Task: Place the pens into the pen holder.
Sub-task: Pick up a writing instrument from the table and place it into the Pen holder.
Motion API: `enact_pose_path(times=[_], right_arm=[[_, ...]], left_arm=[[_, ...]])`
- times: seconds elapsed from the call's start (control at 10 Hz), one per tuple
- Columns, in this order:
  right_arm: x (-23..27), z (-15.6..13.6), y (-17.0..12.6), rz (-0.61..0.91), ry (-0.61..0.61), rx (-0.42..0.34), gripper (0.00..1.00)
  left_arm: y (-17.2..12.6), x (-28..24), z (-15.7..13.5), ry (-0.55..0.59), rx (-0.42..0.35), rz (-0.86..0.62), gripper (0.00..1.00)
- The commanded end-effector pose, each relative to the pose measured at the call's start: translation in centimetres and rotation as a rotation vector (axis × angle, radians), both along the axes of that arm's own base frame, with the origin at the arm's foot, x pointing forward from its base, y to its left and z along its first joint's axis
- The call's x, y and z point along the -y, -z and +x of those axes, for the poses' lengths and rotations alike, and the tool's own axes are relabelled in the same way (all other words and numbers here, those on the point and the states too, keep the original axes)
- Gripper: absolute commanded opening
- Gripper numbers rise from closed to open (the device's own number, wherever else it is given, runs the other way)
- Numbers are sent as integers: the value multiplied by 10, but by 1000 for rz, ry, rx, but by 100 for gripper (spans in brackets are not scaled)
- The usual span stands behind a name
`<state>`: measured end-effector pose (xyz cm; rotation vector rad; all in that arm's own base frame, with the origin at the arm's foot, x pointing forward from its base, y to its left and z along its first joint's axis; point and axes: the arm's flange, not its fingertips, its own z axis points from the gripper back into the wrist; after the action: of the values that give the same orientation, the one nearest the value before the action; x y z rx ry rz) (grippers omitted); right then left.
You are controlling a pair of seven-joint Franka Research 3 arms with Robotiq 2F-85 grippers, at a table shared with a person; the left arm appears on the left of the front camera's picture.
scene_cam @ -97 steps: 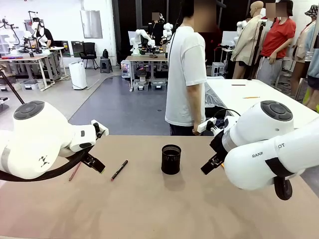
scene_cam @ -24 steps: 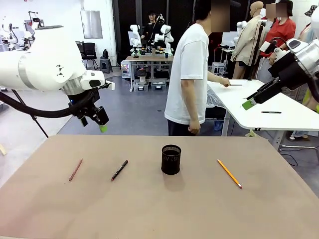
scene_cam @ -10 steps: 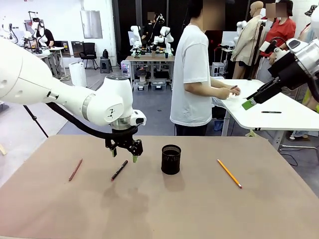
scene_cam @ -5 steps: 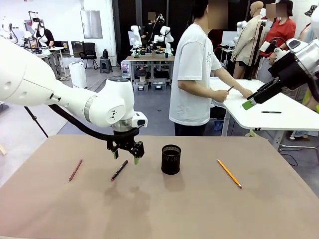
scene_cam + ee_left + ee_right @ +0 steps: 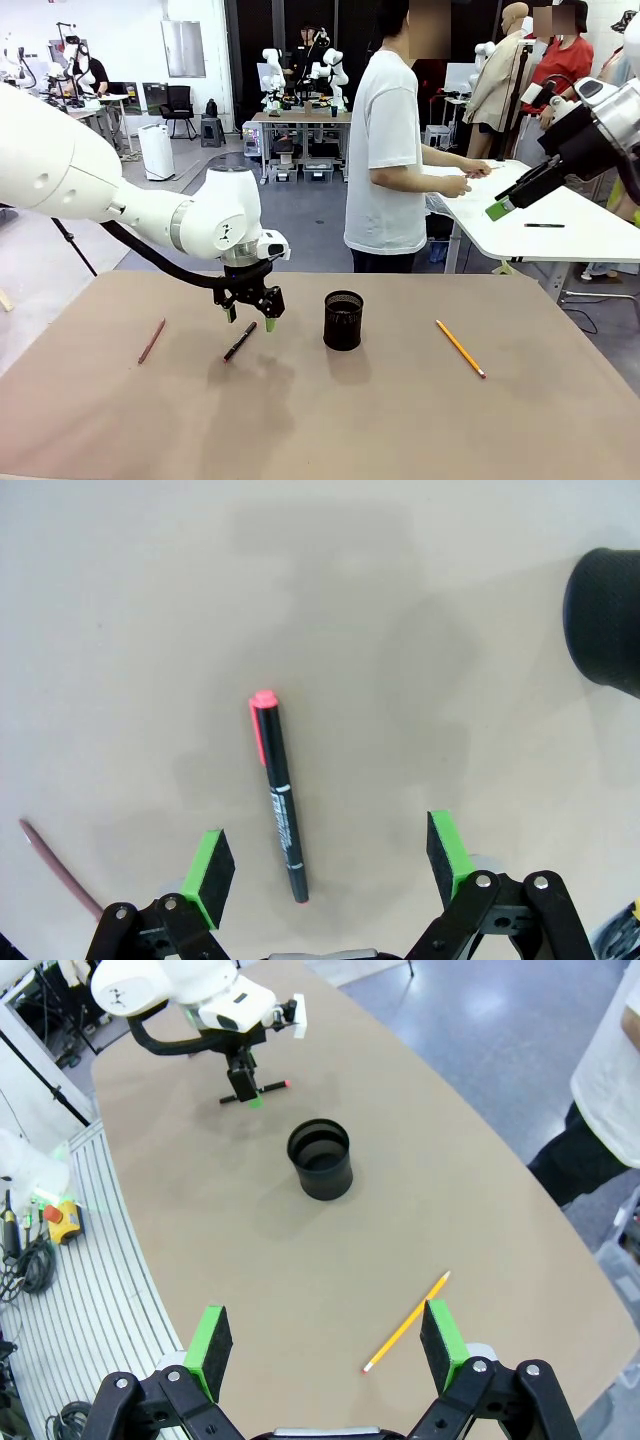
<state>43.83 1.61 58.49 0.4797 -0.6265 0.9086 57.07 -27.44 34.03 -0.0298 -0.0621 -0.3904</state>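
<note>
Beyond the far edge of the flat tan-brown table point(image 5: 330, 420) stands a person in a white T-shirt point(image 5: 385, 150), facing a white-topped table point(image 5: 590, 240) off its far right corner.

The desk point(image 5: 320, 430) has a smooth, matt tan top, the pen holder point(image 5: 343, 322) near its middle looks like black mesh, the black pen point(image 5: 279, 805) is glossy plastic, and the left tool point(image 5: 330, 860) carries matt green pads point(image 5: 212, 863).
</note>
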Motion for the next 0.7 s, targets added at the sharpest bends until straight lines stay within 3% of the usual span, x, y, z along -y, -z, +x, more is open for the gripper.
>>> enact_pose_path(times=[0.0,0.6], right_arm=[[0,0,-1,10,-5,3,100],[0,0,-1,10,-5,3,100]], left_arm=[[1,-6,15,39,-8,-14,100],[26,-4,38,53,-47,20,100]])
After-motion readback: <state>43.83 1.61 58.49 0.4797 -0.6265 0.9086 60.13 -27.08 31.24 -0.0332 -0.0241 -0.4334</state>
